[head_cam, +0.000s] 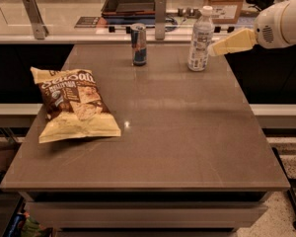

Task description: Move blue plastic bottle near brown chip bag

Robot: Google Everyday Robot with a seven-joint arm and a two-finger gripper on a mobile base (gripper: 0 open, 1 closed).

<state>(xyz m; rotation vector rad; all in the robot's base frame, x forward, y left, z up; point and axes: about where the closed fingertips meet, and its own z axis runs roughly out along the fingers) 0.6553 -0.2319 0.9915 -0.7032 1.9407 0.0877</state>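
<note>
Camera view: gripper beside one bottle

Arm end on my feed: a fat white rounded plastic housing, smooth, slightly glossy, cut off by the right edge of my view. A small round grille of dark dots on its side. From it tapers a pale yellow wedge-shaped gripper, matte, unmarked, sitting upper right.
</note>
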